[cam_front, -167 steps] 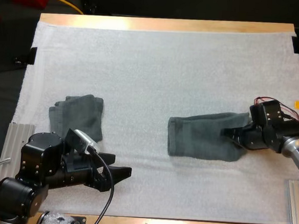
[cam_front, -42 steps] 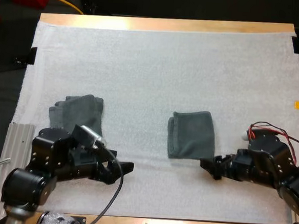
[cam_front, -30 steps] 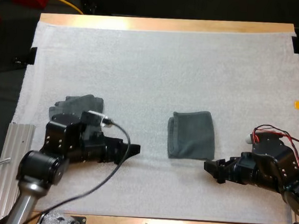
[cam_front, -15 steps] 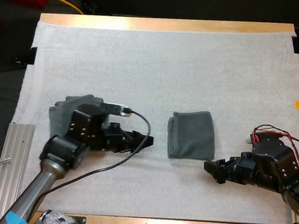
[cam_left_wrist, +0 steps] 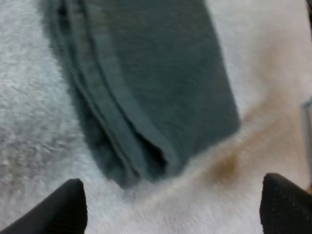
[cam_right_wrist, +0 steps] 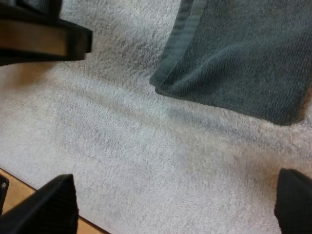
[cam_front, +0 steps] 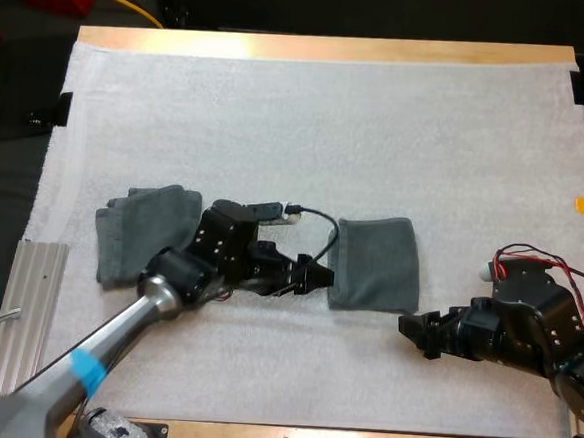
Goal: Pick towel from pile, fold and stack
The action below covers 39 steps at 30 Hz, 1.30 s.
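A dark grey-green towel (cam_front: 374, 263), folded into a neat rectangle, lies flat on the white mat right of centre. My left gripper (cam_front: 318, 279) is well above the mat by its left, folded edge, fingers apart and holding nothing. From the left wrist, the towel (cam_left_wrist: 146, 83) shows its layered fold just ahead of the open gripper (cam_left_wrist: 175, 209). My right gripper (cam_front: 414, 336) is open above the mat just off the towel's near right corner. Through the right wrist, the towel's corner (cam_right_wrist: 243, 53) lies beyond the open gripper (cam_right_wrist: 173, 204). A second, loosely folded towel (cam_front: 136, 230) lies at the left.
The white mat (cam_front: 309, 120) covers most of the wooden table (cam_front: 324, 47). A metal rail (cam_front: 21, 290) runs along the mat's left near side. My left arm (cam_right_wrist: 44, 29) reaches across the mat toward the folded towel.
My left arm has swung right, from beside the left towel to the folded towel's left edge, jaws still open. The right arm has let go of the towel and risen, its gripper now open.
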Each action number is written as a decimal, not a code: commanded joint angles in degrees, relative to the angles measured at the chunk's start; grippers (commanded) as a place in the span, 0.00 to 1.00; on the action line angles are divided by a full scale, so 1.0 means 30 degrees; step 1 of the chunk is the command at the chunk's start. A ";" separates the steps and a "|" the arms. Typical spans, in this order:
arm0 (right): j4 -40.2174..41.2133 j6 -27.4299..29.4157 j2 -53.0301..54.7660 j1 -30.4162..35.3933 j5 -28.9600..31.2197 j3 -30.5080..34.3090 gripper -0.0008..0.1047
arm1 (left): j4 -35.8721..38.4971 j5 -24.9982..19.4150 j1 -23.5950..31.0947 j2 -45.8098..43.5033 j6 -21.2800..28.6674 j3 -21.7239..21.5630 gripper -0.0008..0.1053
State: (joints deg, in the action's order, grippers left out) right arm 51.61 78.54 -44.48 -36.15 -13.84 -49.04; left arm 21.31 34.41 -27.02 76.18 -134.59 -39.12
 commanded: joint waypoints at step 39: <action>0.0449 0.0184 0.0135 -0.0043 0.0120 0.0011 0.76 | -0.2811 0.1711 -0.0046 0.7113 -0.3199 -0.2411 0.68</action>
State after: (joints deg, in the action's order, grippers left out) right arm 52.48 78.54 -44.48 -36.15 -13.84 -49.04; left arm 13.24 38.80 -27.02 97.49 -143.67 -46.07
